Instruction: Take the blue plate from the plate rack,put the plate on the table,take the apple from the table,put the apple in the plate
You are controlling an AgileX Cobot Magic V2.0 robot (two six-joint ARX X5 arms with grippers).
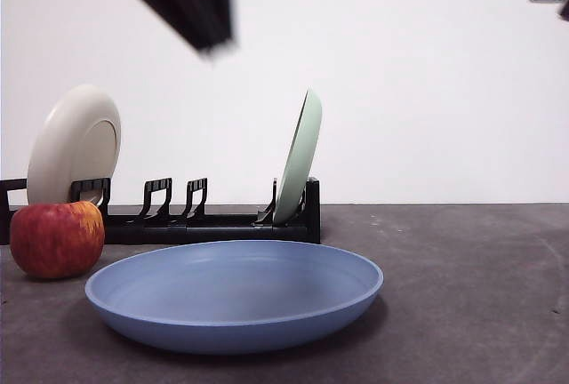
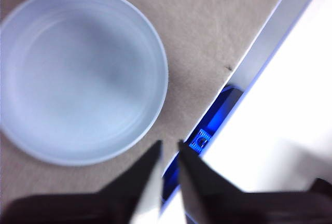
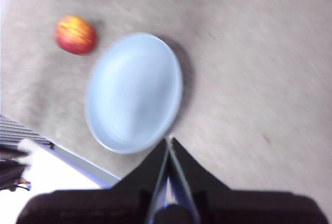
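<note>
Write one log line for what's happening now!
plate: flat on table, empty | apple: on table beside plate | rack: two other plates | left gripper: above, holding nothing | right gripper: shut, holding nothing

The large round powder-blue shallow plate (image 1: 234, 300) with a raised rim lies flat and right side up on the dark grey, mottled surface (image 1: 471, 295), its hollow bare. It sits in front of the long low black plate rack (image 1: 204, 215), apart from it. The rack stands along the back of the surface with its upright slotted holders pointing up. The round red apple with yellowish streaks (image 1: 56, 239) rests on the surface at the plate's side, close to the rim though whether they touch cannot be told, and just in front of one end of the rack. From above, the plate (image 3: 134, 92) is much wider than the apple (image 3: 75, 35).
</note>
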